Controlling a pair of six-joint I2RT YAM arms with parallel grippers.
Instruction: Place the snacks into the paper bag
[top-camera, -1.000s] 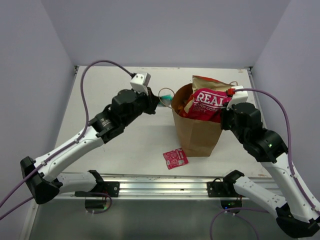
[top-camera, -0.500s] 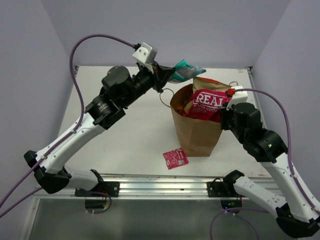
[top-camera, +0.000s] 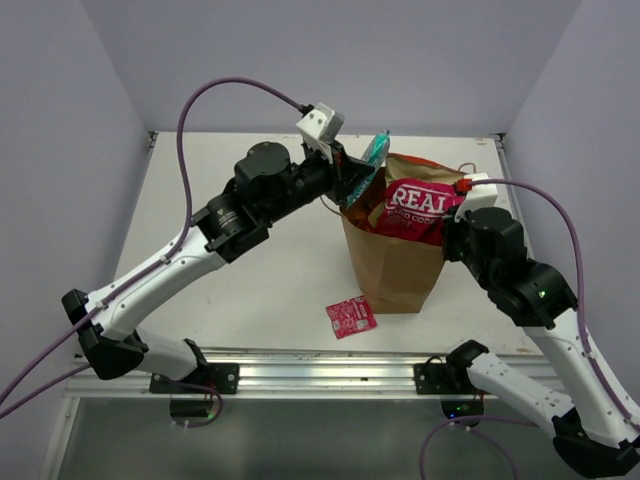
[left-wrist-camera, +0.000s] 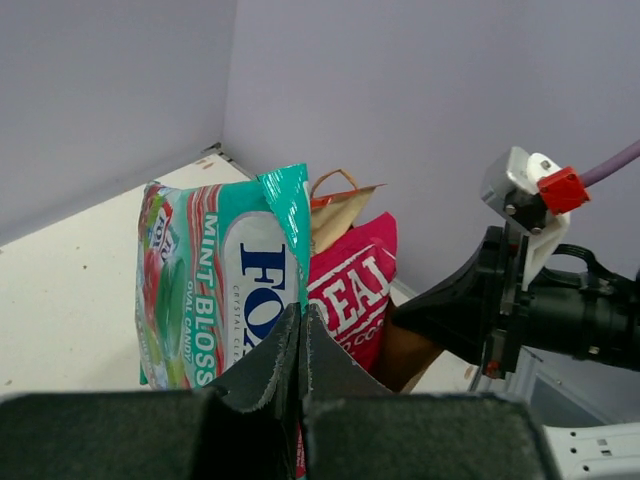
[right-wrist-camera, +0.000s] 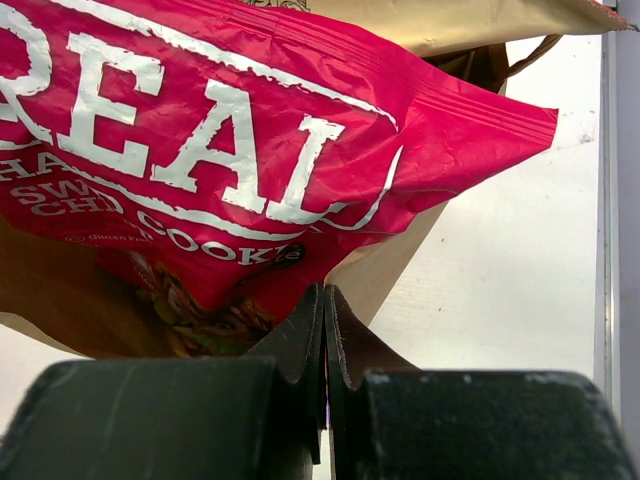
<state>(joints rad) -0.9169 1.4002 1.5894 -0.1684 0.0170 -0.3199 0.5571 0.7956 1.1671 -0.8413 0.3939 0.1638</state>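
A white desk (top-camera: 270, 290) with a matte, faintly speckled top fills the middle of the overhead view. Plain lavender walls enclose it: a back wall (top-camera: 330, 60), a left wall (top-camera: 60, 150) and a right wall (top-camera: 590, 130). A silver metal rail (top-camera: 320, 372) runs along the desk's near edge, with a dull grey surface (top-camera: 320, 440) below it.

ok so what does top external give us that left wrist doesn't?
Only top external: the small pink-red square sachet lying on the white table in front of the brown kraft paper bag, apart from it, plus both arms whole. Only left wrist: the "MINT BLOSS" lettering on the teal-green foil packet. Both: the bag, the teal-green packet by its mouth, and the pink-red foil packet lettered "REAL" sticking out of it.
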